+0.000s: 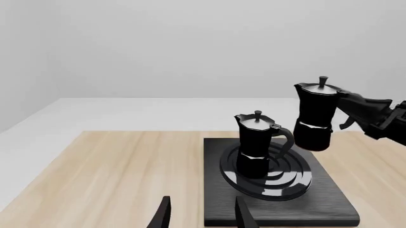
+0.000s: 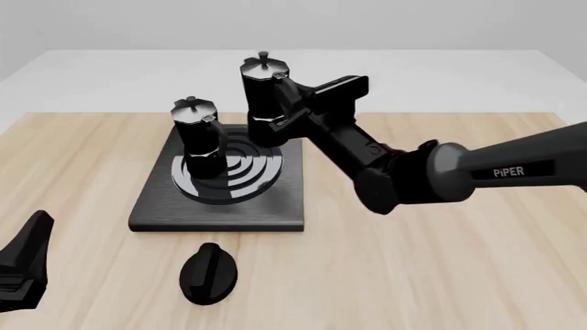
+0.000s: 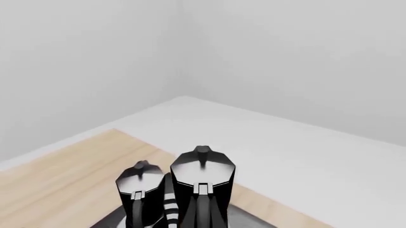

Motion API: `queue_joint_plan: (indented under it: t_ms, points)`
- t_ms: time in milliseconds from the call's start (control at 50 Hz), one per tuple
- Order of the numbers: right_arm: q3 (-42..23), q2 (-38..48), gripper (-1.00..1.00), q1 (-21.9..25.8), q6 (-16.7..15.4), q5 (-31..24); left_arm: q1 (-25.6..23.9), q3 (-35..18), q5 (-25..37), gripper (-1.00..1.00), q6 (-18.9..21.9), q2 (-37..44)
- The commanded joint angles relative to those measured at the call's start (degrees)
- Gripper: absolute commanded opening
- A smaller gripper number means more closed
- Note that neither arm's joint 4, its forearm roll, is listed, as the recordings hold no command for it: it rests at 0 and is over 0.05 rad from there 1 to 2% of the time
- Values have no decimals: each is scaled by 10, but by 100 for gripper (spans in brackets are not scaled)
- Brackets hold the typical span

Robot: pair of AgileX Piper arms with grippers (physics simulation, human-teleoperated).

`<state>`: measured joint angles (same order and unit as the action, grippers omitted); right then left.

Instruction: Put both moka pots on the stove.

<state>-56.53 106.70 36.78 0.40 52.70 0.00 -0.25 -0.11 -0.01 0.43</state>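
- The table point(image 2: 458, 275), a pale wooden top, carried everything; the stove served as the landmark on it.
- The stove point(image 2: 151, 210) lay flat left of the table's middle, its burner rings point(image 2: 247, 168) facing up, ready to take both pots.
- The right arm point(image 2: 477, 172) reached in from the stove's right and slanted up over its far right corner, apparently so that the load would clear the slab's edge.
- The right gripper point(image 2: 291, 96) was clenched on the handle side of the carried moka pot point(image 2: 262, 93), keeping it upright, probably so it could be set down on its base.
- That carried moka pot hung above the stove's far right corner, clear of the surface in the left wrist view point(image 1: 315, 116), so it was judged not yet placed.
- The standing moka pot point(image 2: 198, 137) rested upright on the left part of the burner rings, leaving room on the stove to its right for the second pot.
- The left gripper point(image 1: 201, 213) hovered off the stove's near left side with its fingers spread and nothing between them, seemingly parked out of the way.
- A flat oval knob point(image 2: 208, 273) lay on the table just in front of the stove's near edge, no part of the job.
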Motion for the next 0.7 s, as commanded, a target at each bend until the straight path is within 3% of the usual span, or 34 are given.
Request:
queue_joint_plan:
  t_ms: [20, 700]
  points:
    - [-19, 1, -100, 7, 10, 9, 0, 0, 0, 100, 0, 0]
    - [-20, 16, -100, 24, 24, 18, 0, 0, 0, 100, 0, 0]
